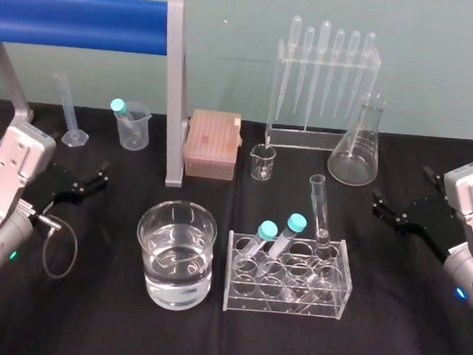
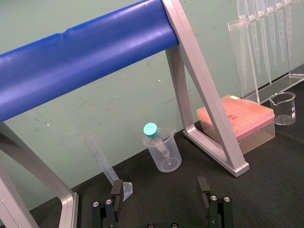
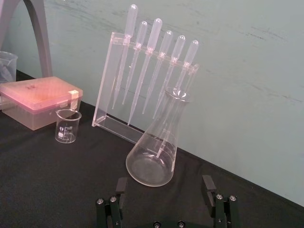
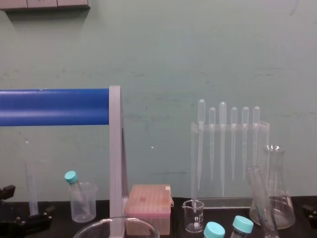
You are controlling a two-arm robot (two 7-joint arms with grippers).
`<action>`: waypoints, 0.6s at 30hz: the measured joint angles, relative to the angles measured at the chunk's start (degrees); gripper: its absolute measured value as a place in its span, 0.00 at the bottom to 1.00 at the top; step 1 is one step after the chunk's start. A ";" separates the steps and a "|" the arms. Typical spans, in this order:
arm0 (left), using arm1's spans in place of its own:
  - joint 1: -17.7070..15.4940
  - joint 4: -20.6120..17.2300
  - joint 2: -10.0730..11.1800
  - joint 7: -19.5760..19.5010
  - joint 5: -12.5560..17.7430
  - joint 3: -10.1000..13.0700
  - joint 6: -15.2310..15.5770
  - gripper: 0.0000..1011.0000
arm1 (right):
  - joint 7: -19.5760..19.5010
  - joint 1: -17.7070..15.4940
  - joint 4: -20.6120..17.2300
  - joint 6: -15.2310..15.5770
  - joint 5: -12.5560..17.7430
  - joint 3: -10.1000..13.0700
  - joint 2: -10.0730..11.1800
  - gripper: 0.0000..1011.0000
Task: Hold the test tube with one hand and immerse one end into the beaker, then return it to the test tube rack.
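The test tube (image 1: pixel 319 209) stands upright in the back right of the clear test tube rack (image 1: pixel 286 301), beside two teal-capped tubes; in the chest view the test tube (image 4: pixel 258 194) leans a little. The beaker (image 1: pixel 176 254), wide and part-filled with water, sits left of the rack, and its rim (image 4: pixel 116 224) shows low in the chest view. My left gripper (image 1: pixel 98 176) rests open at the table's left, far from both. My right gripper (image 1: pixel 400 189) is open at the right, a hand's width from the rack. Both the left gripper (image 2: pixel 160 190) and the right gripper (image 3: pixel 164 185) hold nothing.
A blue bar on a grey metal frame (image 1: pixel 175 100) stands at the back left. Behind it are a graduated cylinder (image 1: pixel 69 113) and a plastic beaker (image 1: pixel 133 126) with a teal-capped tube. A pink tip box (image 1: pixel 213 145), small glass beaker (image 1: pixel 263 162), pipette stand (image 1: pixel 323 78) and conical flask (image 1: pixel 357 145) line the back.
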 joint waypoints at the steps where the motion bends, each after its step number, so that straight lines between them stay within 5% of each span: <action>1: 0.00 0.00 0.00 0.00 0.00 0.00 0.00 0.99 | 0.00 0.00 0.00 0.00 0.00 0.00 0.00 0.99; 18: 0.00 0.00 0.00 0.00 0.00 0.00 0.00 0.99 | 0.00 0.00 0.00 0.00 0.00 0.00 0.00 0.99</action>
